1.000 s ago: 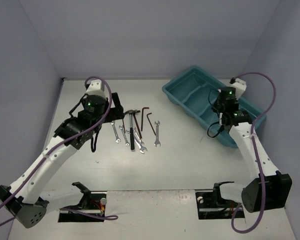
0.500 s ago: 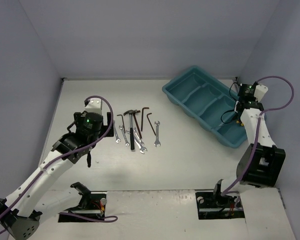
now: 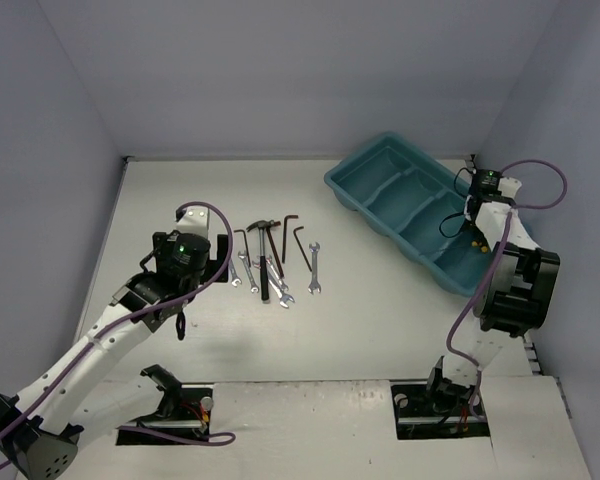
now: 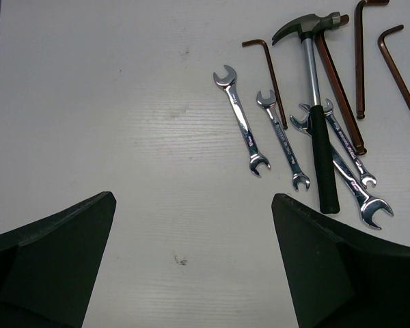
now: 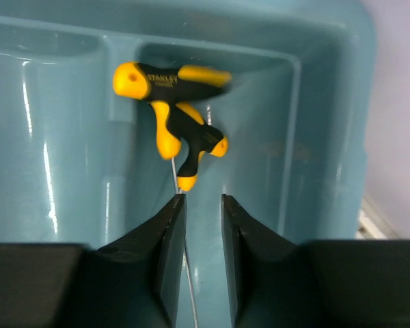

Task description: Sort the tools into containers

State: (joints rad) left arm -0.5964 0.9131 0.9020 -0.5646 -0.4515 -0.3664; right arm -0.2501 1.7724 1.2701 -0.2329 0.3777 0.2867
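Resting in the teal tray's point(image 5: 328, 102) end compartment, the yellow-and-black tools point(image 5: 167, 102) suggest a drop-off nearly done. The right gripper's point(image 5: 203, 198) jaws stand narrowly apart about a thin shaft point(image 5: 189, 273); gripped or not, I cannot tell. Next, the left gripper point(image 4: 193, 198), jaws spread wide over bare table, must settle on a wrench point(image 4: 242, 123).

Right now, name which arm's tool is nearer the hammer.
Left. The left tool hangs open close beside the hammer; the right tool is far off, over the tray.

The tray point(image 3: 377, 184) is teal, handles point(image 5: 165, 82) yellow-and-black, wrenches point(image 4: 242, 130) silver.
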